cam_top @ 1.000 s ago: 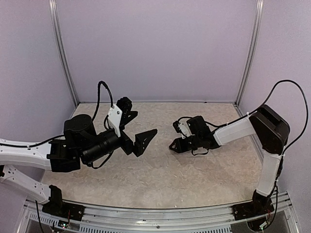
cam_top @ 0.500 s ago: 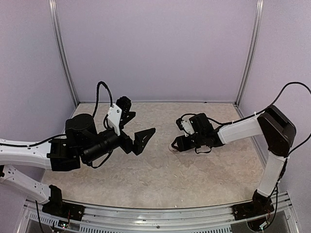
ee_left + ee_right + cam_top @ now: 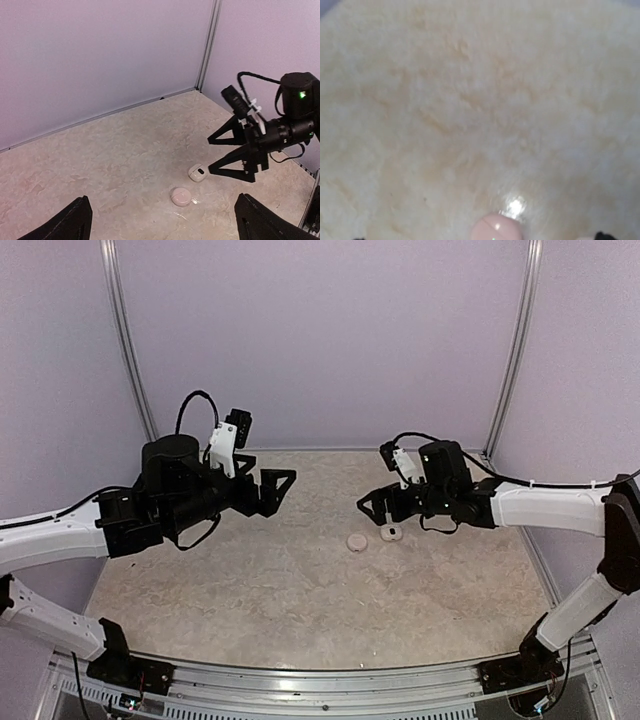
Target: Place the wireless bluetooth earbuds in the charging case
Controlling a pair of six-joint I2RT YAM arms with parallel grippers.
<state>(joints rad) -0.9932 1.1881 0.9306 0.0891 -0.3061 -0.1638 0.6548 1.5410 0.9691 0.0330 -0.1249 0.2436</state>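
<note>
Enclosure: lilac walls point(image 3: 320, 340) on three sides, with metal posts in the far corners.
Surface: mottled beige table point(image 3: 300, 610), with an aluminium rail along the near edge.
Left arm point(image 3: 60, 540): reaches in from 9 o'clock, forearm lifted well off the surface.
Left gripper point(image 3: 257, 454): jaws spread wide with nothing between them. In its own wrist view only the two black fingers point(image 3: 75, 222) show, at the bottom corners, aimed toward the middle of the table.
Puck point(image 3: 356, 540): round, flat, whitish-pink. It lies a little right of centre on the table, and the right wrist view catches its top edge at the bottom of the frame.
Charging case point(image 3: 390, 533): small white rounded shell lying flat on the table, lid looks down, dark spot facing up. It sits just beside the puck at the puck's 3 o'clock, with a narrow gap between them.
Right gripper point(image 3: 216, 154): jaws parted and holding nothing. It hangs in the air near the case, on the case's 11 o'clock side in the top view, clear of both case and puck.
Right arm point(image 3: 550, 505): stretched in from 3 o'clock, white forearm nearly level.
</note>
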